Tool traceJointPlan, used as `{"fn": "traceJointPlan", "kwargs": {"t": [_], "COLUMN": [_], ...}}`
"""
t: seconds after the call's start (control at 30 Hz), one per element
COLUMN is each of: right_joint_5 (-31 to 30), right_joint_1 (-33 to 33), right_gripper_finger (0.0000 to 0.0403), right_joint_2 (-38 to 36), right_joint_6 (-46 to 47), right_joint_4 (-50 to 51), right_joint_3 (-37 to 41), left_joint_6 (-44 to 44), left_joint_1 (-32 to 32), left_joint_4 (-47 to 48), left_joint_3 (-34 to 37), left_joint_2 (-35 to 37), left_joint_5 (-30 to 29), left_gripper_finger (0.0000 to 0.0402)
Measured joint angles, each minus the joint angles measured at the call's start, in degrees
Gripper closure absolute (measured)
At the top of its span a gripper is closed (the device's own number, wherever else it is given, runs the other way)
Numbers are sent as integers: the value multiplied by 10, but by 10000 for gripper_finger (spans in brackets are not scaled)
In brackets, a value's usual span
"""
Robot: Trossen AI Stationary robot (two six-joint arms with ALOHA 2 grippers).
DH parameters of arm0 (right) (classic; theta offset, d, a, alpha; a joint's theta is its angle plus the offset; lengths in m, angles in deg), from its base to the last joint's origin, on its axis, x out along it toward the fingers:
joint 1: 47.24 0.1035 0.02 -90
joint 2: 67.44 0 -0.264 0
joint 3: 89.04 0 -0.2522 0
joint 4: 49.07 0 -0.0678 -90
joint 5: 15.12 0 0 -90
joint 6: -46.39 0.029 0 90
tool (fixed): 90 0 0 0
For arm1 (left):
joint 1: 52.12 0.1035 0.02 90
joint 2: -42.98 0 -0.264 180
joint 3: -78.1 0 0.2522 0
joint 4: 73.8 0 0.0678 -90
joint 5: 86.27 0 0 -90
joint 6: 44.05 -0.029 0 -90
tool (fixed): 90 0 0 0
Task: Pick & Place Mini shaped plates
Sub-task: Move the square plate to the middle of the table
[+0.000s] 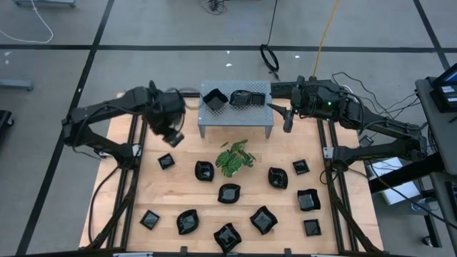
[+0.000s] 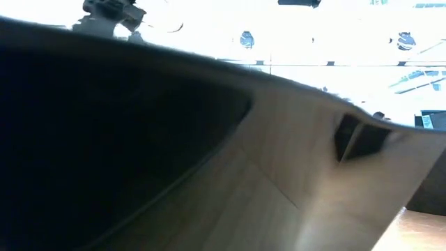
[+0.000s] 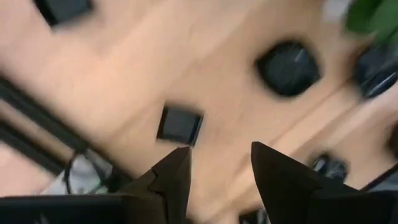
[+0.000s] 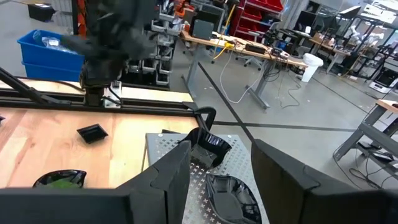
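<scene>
Plates [image 1: 229, 193] lie scattered over the table [image 1: 186, 187]; left gripper [image 3: 219, 163] hangs open and empty above a small square plate [image 3: 180, 124]; right gripper [image 4: 221, 163], open too, holds nothing beside the grey stand [image 1: 237, 114].

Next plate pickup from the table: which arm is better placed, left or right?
Left. The left gripper is open above the wood, with a small square plate just ahead of it. The right gripper, also open, sits by the grey stand, farther from loose plates.

Green plant [image 1: 235, 158] w/ grey perforated stand [image 1: 237, 113] just behind, on table [image 1: 143, 193].
</scene>
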Motion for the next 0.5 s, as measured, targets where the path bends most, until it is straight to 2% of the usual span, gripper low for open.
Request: {"fn": "traceJointPlan", "kwargs": {"t": [0.2, 0.5], "right_joint_5": [0, 0], "right_joint_1": [0, 0], "right_gripper_finger": [248, 248], "right_joint_2": [0, 0], "right_joint_6": [0, 0], "right_joint_4": [3, 6], "right_joint_3": [0, 0], "left_joint_6": [45, 137], "left_joint_1": [-78, -164], "left_joint_4": [-10, -80], "left_joint_3": [78, 218], "left_joint_2": [-1, -1], "left_joint_5": [1, 5], "left_gripper_finger": [229, 229]}}
